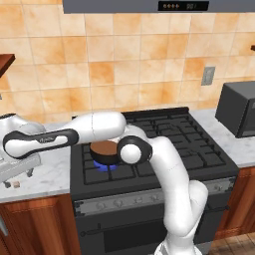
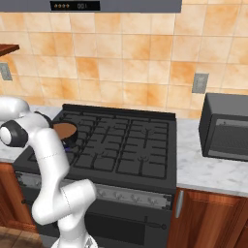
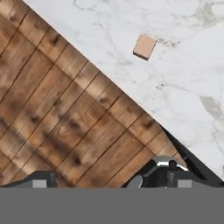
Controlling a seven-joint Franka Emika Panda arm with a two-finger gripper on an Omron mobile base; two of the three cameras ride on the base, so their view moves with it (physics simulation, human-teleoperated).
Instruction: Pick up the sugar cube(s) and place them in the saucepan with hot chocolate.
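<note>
Left base view, arm: the white arm [image 1: 164, 164] reaches left across the stove [image 1: 149, 144] toward the marble counter [image 1: 45, 179], because the sugar cube lies there.
Left base view, sugar cube: the sugar cube [image 1: 16, 184] sits loose on the counter near its front edge, well apart from the pan.
Left base view, saucepan: the saucepan [image 1: 103, 151] stands on the front-left burner over a blue flame, brown liquid showing, partly hidden by the arm.
Left base view, gripper: the gripper [image 1: 12, 172] hangs just above the cube with its fingers spread wide and nothing between them.
Right base view, saucepan: the saucepan [image 2: 65, 130] sits at the stove's left side, behind the arm.
Hand view, sugar cube: the sugar cube [image 3: 144, 47] rests on marble near the counter edge, ahead of the fingers and untouched; I judge the approach not yet finished.
</note>
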